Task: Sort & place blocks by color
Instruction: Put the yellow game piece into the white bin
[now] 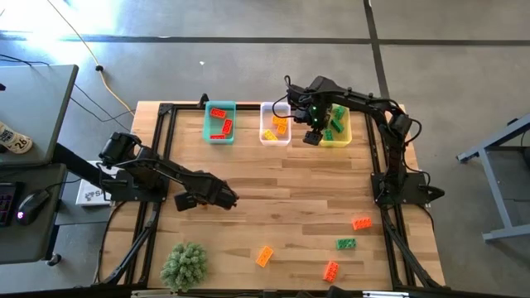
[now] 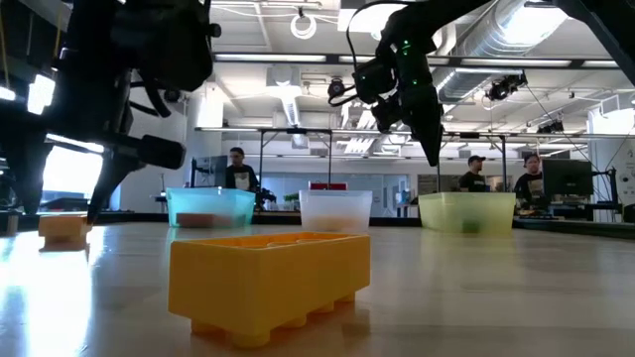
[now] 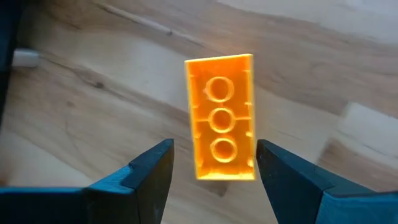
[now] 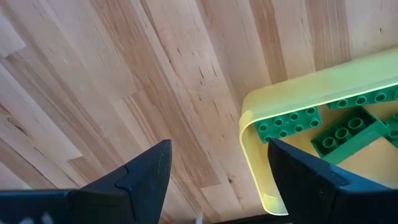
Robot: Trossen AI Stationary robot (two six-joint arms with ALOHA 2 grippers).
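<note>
A yellow-orange block [image 3: 221, 118] lies on the table with its hollow underside up. My left gripper [image 3: 214, 155] is open and points down over it, one finger on either side of the block's near end, not touching. In the high view my left gripper [image 1: 225, 199] covers this block. My right gripper [image 4: 217, 165] is open and empty above the yellow bin's [image 4: 249, 118] corner, also seen from above [image 1: 313, 135]. Green blocks [image 4: 289, 124] lie in that bin. Loose on the near right are blocks: red-orange [image 1: 361, 223], green [image 1: 346, 243], red-orange [image 1: 331, 270] and yellow-orange [image 1: 264, 256].
Three bins stand in a row at the far edge: teal [image 1: 219, 122] with red-orange blocks, clear [image 1: 276, 124] with yellow-orange ones, and yellow [image 1: 339, 132]. A fuzzy green plant ball [image 1: 184, 265] sits near left. People stand in the room beyond the table [image 2: 236, 167].
</note>
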